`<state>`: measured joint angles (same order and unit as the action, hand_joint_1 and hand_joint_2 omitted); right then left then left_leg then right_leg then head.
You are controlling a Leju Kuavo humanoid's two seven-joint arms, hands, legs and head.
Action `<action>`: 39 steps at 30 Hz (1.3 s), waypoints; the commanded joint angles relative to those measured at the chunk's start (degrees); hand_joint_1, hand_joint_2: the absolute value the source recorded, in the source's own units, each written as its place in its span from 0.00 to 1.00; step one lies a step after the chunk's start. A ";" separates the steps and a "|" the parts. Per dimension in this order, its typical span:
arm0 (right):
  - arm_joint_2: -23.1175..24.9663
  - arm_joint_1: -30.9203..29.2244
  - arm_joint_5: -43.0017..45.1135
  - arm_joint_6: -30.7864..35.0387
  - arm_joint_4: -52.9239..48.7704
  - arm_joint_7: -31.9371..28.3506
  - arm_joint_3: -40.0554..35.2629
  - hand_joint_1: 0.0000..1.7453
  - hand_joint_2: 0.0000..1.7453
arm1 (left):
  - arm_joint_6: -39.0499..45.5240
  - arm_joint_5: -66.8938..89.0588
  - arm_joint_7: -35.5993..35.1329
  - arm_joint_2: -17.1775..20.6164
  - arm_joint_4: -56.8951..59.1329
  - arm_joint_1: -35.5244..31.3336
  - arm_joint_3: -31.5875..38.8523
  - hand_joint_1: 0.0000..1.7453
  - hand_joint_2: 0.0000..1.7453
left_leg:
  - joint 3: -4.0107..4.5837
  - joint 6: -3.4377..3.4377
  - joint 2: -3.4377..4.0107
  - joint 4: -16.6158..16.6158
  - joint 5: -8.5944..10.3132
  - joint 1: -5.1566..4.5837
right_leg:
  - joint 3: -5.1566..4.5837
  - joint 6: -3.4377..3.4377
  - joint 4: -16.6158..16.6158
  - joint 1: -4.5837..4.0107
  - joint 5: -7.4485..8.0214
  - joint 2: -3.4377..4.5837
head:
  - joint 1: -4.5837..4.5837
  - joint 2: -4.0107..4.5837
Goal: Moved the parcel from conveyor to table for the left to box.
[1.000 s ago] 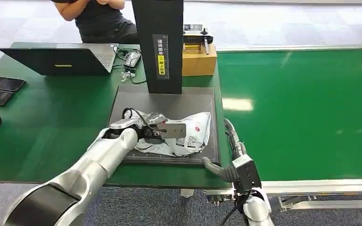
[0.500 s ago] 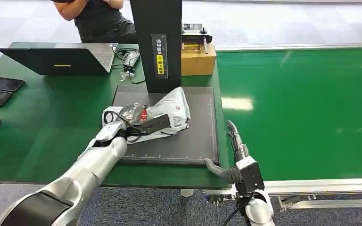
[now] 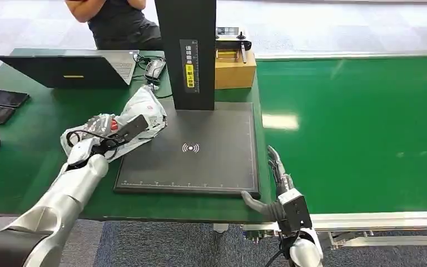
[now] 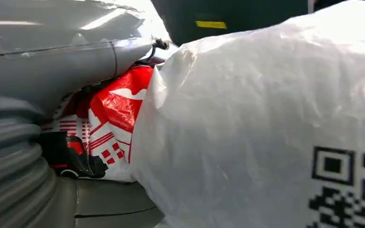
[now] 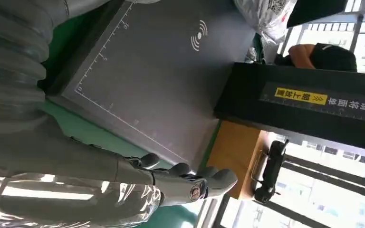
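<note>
The parcel point(image 3: 136, 117) is a crumpled white plastic mailer with red print and a QR code point(image 4: 285, 118). My left hand point(image 3: 97, 139) grips it and holds it over the green table point(image 3: 39, 144), just left of the dark scanner pad point(image 3: 200, 150). My right hand point(image 3: 275, 189) hangs open at the pad's near right corner, by the conveyor edge, fingers spread and holding nothing point(image 5: 171, 183).
A black scanner column point(image 3: 186, 50) rises behind the pad, with a cardboard box point(image 3: 235, 69) beside it. A laptop point(image 3: 69, 69), phones point(image 3: 3, 105) and a seated person point(image 3: 117, 19) are at the far left. The green conveyor point(image 3: 356, 128) stretches to the right.
My left hand has lifted the parcel off the scanner pad and carried it left over the green table. The right hand has stayed almost still.
</note>
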<state>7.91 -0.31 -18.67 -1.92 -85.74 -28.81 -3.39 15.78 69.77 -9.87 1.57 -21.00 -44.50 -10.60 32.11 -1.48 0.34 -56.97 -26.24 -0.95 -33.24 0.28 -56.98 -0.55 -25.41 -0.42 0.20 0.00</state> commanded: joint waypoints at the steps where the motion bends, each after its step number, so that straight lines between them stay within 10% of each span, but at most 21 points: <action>1: -0.33 -0.05 0.42 0.37 0.52 0.23 1.06 0.00 1.00 | -6.02 0.04 -8.64 9.03 5.70 -5.34 7.85 1.00 1.00 | 0.03 0.12 0.22 -0.04 -0.03 0.08 | -0.06 -0.05 0.00 -0.05 0.05 0.26 | 0.00 0.00; 21: -0.58 0.60 0.64 0.80 -0.55 0.34 0.91 0.00 1.00 | -0.84 -0.79 -9.96 13.32 5.65 -6.39 15.28 1.00 1.00 | 0.08 0.22 0.19 -0.01 -0.03 0.12 | -0.11 0.01 0.02 -0.07 -0.02 0.27 | 0.00 0.00; 22: -0.51 0.54 0.68 0.85 -0.66 0.37 0.86 0.00 1.00 | 1.72 -0.45 -8.81 13.36 5.26 -6.17 15.88 0.68 1.00 | 0.05 0.26 0.13 0.02 -0.01 0.12 | -0.07 -0.01 0.04 -0.07 -0.03 0.23 | 0.02 0.00; 23: -0.41 0.57 0.71 0.91 -0.78 0.39 0.91 0.00 1.00 | 3.65 -0.18 -7.80 13.20 5.03 -5.89 16.48 0.04 1.00 | 0.07 0.25 0.14 -0.01 -0.03 0.13 | -0.08 0.01 0.03 -0.08 -0.03 0.24 | 0.02 0.00; 39: -0.31 -1.32 1.03 1.77 1.08 0.24 1.79 0.00 1.00 | 13.33 3.45 -0.28 10.03 3.14 -3.63 17.65 0.00 1.00 | 0.10 0.13 0.14 0.03 0.01 0.06 | -0.14 0.03 0.06 -0.03 0.00 0.20 | 0.02 0.00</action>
<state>7.91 -0.47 -17.81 -0.94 -87.10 -28.46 -3.34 23.98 72.18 -13.97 14.05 -18.45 -47.14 5.66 32.26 -1.46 0.61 -56.99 -26.24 -0.93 -33.47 0.39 -56.98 -0.57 -25.40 -0.13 0.22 0.00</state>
